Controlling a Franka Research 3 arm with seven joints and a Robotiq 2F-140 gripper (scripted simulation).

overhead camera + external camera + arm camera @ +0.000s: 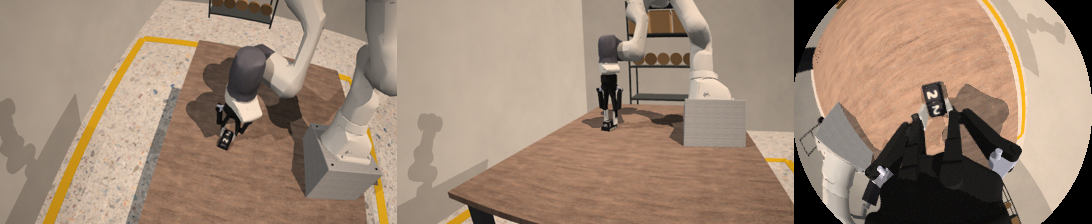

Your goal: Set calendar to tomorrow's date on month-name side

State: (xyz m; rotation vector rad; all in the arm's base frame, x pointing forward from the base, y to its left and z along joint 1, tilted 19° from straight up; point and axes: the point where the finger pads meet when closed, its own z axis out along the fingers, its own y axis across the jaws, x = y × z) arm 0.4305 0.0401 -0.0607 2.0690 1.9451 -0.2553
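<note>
The calendar [225, 140] is a small black tray holding two black cubes with white digits. It lies flat on the wooden table, and it also shows in the exterior view [609, 126] and the wrist view [935, 99]. Both cubes sit side by side in the tray, and their top faces show digits that look like 2 and 2. My gripper [228, 133] points straight down over the tray's end nearest the arm. Its fingertips stand on either side of the cube at that end, slightly apart from it. The side with the month's name is too small to read.
The arm's grey base block [340, 165] stands at the table's right side. A metal shelf with round brown objects [661, 58] stands beyond the far edge. A yellow line [95, 114] marks the floor around the table.
</note>
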